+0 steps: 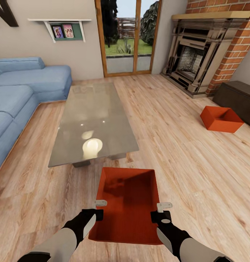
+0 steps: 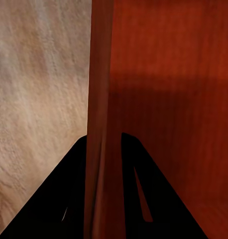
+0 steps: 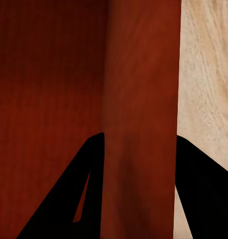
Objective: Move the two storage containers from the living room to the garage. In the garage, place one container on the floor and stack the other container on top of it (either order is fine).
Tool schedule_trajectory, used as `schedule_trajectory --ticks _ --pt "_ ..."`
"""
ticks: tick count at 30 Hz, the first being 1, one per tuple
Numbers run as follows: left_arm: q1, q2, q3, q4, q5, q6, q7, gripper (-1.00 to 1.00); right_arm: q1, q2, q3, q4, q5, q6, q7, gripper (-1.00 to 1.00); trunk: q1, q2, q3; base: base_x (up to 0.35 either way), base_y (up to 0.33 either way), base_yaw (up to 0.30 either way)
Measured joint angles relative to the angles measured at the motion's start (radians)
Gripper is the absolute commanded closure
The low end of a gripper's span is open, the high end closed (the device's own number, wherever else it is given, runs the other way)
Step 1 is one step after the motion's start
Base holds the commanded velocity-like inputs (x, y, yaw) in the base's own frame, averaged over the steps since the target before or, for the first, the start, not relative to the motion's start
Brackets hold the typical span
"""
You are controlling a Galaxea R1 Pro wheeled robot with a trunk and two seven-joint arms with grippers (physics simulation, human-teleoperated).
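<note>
One orange-red storage container (image 1: 127,198) is right in front of me, just short of the glass coffee table. My left gripper (image 1: 99,208) straddles its left wall and my right gripper (image 1: 162,211) straddles its right wall. In the left wrist view the thin wall runs between the black fingers of the left gripper (image 2: 104,138), which press on it, with the container's inside (image 2: 169,74) beside it. The right gripper (image 3: 140,137) clamps the opposite wall the same way, next to the container's inside (image 3: 44,74). The second storage container (image 1: 221,118) rests on the wood floor at the right.
The glass coffee table (image 1: 92,120) stands straight ahead, with a blue sofa (image 1: 23,94) to its left. A brick fireplace (image 1: 197,58) and a dark bench (image 1: 238,99) fill the right side. A glass door (image 1: 126,36) is at the back. Wood floor (image 1: 175,145) lies open between the containers.
</note>
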Motion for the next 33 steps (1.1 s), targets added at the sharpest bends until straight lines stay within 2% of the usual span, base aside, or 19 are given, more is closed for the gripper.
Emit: schedule_trajectory --ticks 33 --pt "0.0 0.0 0.0 -0.002 0.0 0.0 0.0 1.0 0.0 0.0 -0.001 0.0 0.002 -0.001 0.0 1.0 -0.127 0.231 0.103 0.0 0.0 0.0"
